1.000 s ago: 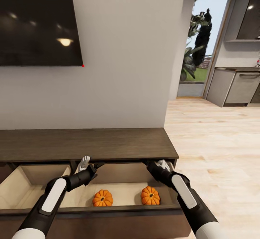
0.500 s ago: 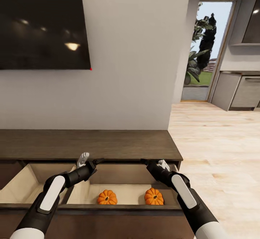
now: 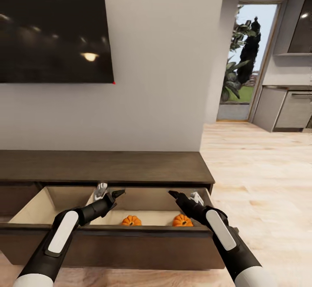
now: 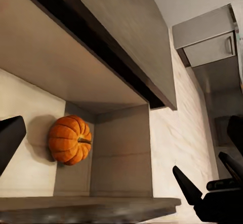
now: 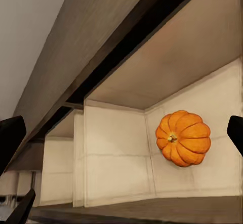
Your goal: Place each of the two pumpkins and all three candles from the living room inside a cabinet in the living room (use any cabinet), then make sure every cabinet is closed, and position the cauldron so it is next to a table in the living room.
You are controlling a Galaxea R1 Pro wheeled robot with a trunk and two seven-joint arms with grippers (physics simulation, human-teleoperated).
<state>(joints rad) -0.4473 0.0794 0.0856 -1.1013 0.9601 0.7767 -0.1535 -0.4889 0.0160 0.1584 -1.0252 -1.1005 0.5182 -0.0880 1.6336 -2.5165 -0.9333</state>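
The cabinet (image 3: 104, 166), long, low and dark brown, has a wide drawer (image 3: 112, 243) pulled out, pale beige inside. Two orange pumpkins lie in it, one (image 3: 131, 220) near the middle and one (image 3: 182, 220) toward the right end, both half hidden by the drawer front. My left gripper (image 3: 116, 193) hovers open above the drawer's back, over the middle pumpkin (image 4: 70, 139). My right gripper (image 3: 173, 194) is open too, above the right pumpkin (image 5: 183, 138). Both grippers are empty. The candles, the cauldron and the table are out of view.
A large black TV (image 3: 52, 36) hangs on the white wall above the cabinet. To the right, light wood floor (image 3: 260, 170) runs to a glass doorway with plants (image 3: 245, 62) and grey kitchen units (image 3: 290, 109).
The whole view has shifted: the cabinet now sits a little farther off and higher in view, so the drawer front hides more of both pumpkins. Both arms keep the same open pose.
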